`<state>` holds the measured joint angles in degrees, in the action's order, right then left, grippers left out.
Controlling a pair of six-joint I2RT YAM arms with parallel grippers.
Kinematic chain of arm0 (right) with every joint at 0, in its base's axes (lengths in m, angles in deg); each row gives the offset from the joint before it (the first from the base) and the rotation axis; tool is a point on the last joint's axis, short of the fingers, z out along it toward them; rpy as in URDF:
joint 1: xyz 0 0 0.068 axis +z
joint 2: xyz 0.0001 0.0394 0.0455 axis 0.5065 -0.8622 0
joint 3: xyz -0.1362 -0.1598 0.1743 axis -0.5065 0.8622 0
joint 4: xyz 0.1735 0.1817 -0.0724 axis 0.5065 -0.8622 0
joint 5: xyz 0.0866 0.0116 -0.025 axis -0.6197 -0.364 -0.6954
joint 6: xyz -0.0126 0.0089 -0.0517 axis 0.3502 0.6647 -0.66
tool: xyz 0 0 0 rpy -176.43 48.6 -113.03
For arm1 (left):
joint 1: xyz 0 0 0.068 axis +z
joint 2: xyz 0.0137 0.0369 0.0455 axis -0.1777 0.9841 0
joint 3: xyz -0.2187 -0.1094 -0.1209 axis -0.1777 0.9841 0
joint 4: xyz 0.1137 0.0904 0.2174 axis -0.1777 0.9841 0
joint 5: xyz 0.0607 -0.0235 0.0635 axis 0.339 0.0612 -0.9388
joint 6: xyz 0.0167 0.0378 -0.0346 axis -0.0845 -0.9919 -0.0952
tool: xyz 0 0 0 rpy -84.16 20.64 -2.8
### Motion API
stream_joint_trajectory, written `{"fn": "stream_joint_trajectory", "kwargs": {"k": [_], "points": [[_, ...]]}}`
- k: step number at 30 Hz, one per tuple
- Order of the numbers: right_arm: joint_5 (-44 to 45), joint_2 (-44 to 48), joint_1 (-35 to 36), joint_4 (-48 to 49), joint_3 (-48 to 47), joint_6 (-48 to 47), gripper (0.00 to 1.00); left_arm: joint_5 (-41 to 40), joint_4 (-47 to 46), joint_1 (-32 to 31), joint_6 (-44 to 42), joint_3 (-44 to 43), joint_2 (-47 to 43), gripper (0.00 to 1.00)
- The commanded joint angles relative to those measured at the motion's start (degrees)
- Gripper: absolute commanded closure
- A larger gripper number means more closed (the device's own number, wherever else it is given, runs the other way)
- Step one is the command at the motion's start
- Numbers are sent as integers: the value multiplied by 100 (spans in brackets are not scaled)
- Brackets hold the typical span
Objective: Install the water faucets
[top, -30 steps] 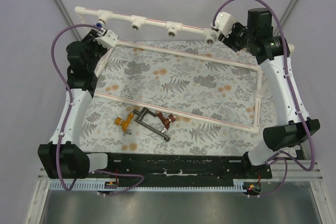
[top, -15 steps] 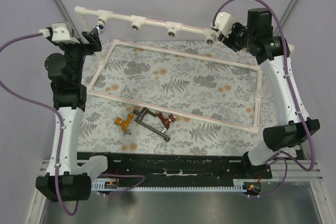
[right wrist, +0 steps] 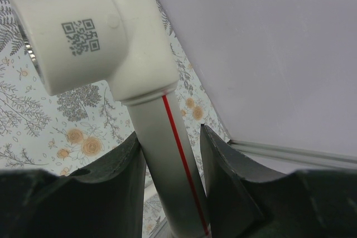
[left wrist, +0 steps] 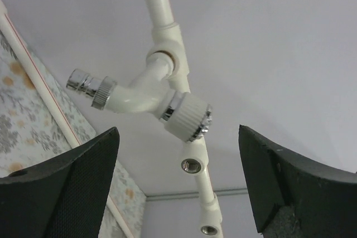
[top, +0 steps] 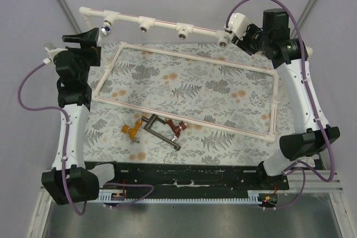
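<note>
Left pincer: mine [top: 85,37], jaws wide apart, gripping nothing, just beside the left end of the pipe rail [top: 162,23].
Right pincer: mine too [top: 232,36], clamped on the pipe rail beside its rightmost tee socket [right wrist: 83,37].
White faucet: [left wrist: 142,96] seated in the leftmost tee, between my open left fingers but apart from both.
Left wrist view alone: its long axis slants, with the metal threaded spout to the upper left and the ribbed, chrome-ringed end to the lower right.
Right wrist view alone: a square code label on the tee, and a red stripe along the pipe.
Top view alone: the orange-yellow faucet [top: 130,130], dark grey faucet [top: 160,132] and red-brown faucet [top: 178,129] lie together on the worktop [top: 223,93].
Dark grey axis: diagonal, from far-left to near-right.
</note>
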<state>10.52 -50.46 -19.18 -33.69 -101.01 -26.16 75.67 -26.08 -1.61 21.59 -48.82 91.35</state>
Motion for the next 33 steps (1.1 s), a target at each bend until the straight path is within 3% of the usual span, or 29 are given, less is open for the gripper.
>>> {"fn": "stream_joint_trajectory", "kwargs": {"k": [1, 9, 13, 16, 20, 24, 26, 29, 33], "points": [[93, -17, 44, -135, 166, 550, 100, 531, -409, 17, 1989, 106, 366, 9], [155, -34, 62, -135, 166, 549, 100, 505, -893, 17, 2455, 1, 946, 9], [199, -34, 53, -126, 175, 541, 100, 628, -1253, 8, 2666, -52, 1271, 14], [225, -52, 44, -135, 184, 541, 100, 663, -1516, -1, 2685, -70, 1412, 26], [251, -52, 53, -126, 184, 532, 100, 716, -1850, 8, 2282, -52, 1544, 49], [260, -52, 53, -126, 192, 523, 100, 1005, -2001, 122, 852, -140, 1702, 69], [278, -52, 53, -126, 210, 523, 100, 1286, -1878, 140, -62, -245, 1782, 72], [269, -61, 44, -117, 201, 514, 100, 1656, -1249, 140, -2229, -613, 1817, 79], [260, -43, 53, -126, 184, 523, 100, 1385, -288, 122, -5175, -975, 1598, 83]]}}
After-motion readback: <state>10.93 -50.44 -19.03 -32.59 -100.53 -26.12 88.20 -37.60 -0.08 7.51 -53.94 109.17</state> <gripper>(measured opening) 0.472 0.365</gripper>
